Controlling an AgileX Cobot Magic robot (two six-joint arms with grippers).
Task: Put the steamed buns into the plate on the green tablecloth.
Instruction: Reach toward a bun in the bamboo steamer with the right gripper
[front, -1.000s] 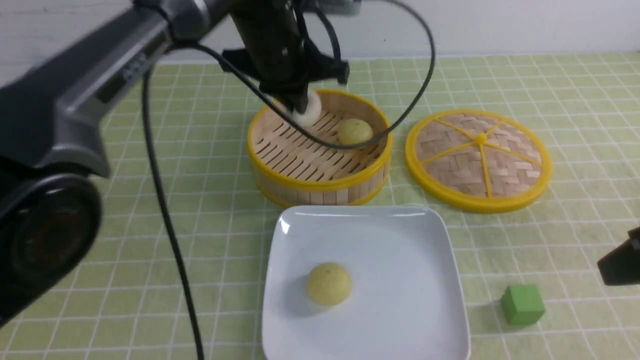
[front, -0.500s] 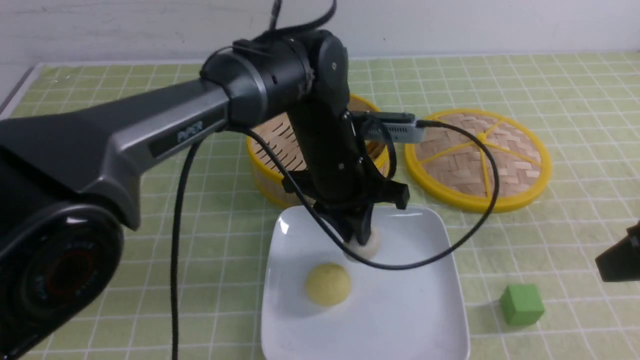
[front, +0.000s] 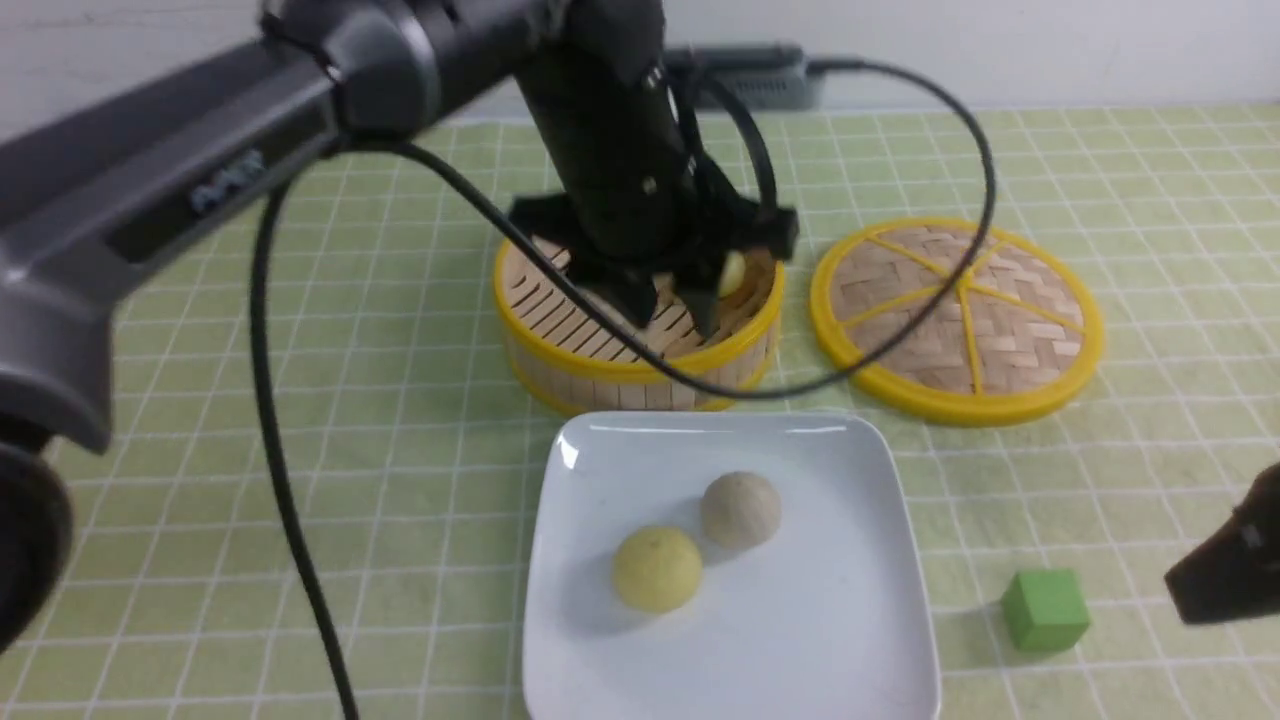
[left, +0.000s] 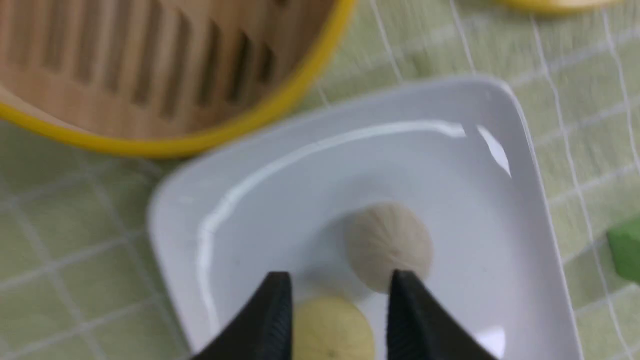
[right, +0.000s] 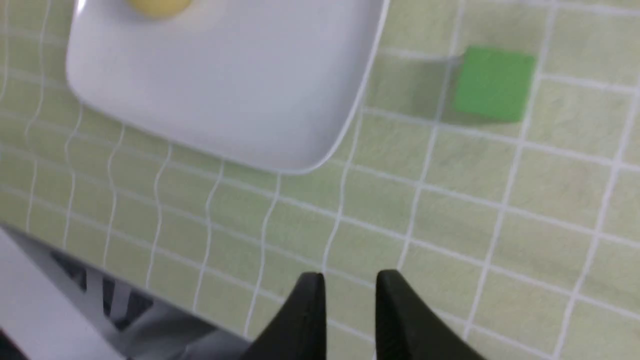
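Camera placement relative to the plate
We find the front view looking forward and down across it; the left wrist view close above, the right wrist view off to its right; both wrist views share part of it.

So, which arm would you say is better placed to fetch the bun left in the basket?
The left: its hand hovers open over the plate, near that bun; the right hand is off beyond the green cube.
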